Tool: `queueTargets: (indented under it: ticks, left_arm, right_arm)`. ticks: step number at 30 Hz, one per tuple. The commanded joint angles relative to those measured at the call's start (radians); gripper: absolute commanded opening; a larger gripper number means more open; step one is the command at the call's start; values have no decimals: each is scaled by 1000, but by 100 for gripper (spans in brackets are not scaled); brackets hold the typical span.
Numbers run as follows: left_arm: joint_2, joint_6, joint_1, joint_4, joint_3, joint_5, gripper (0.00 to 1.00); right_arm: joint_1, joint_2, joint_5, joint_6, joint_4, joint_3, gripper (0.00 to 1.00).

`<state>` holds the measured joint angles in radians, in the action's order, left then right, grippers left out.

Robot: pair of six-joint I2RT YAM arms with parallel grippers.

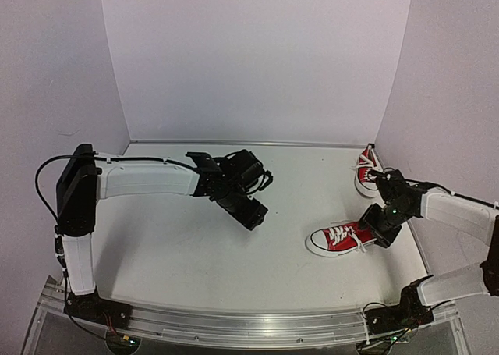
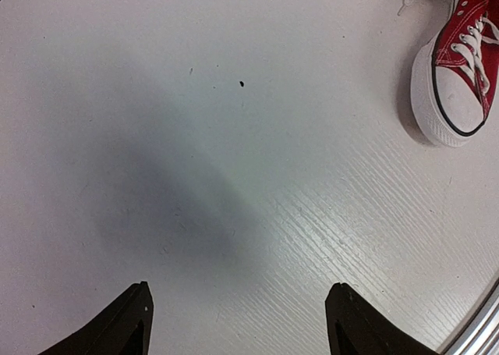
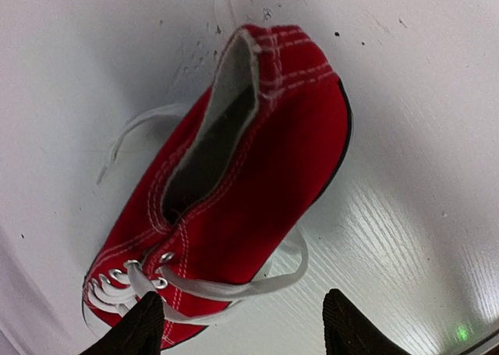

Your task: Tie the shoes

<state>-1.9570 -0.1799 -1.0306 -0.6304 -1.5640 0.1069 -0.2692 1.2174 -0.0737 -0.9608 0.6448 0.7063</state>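
Observation:
Two red sneakers with white laces and white soles are on the white table. The near shoe lies right of centre, toe pointing left, laces loose. My right gripper is open just over its heel end. In the right wrist view this shoe fills the middle, and a loose lace runs across between my open right gripper tips, untouched. The far shoe stands at the back right by the wall. My left gripper hangs open and empty over mid-table; its view shows the near shoe's toe cap at top right.
White walls close in the table on the left, back and right. A metal rail runs along the near edge with both arm bases on it. The far shoe sits against the right wall.

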Motion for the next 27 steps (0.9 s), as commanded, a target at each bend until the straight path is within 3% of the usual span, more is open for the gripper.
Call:
queueTargets:
  ticks: [1, 14, 19, 21, 27]
  left_arm:
    - [59, 50, 3, -24, -50, -3, 79]
    - [60, 64, 3, -42, -54, 0, 81]
    - [52, 78, 4, -60, -65, 12, 81]
    - [54, 82, 6, -68, -67, 20, 82]
    - [83, 74, 26, -94, -65, 28, 82]
  right_arm:
    - [12, 47, 57, -52, -95, -7, 66]
    - [129, 138, 50, 15, -146, -26, 65]
    - [132, 234, -30, 47, -203, -22, 61]
    - [131, 243, -55, 50, -225, -22, 53]
    - [132, 207, -86, 78, -218, 36, 15]
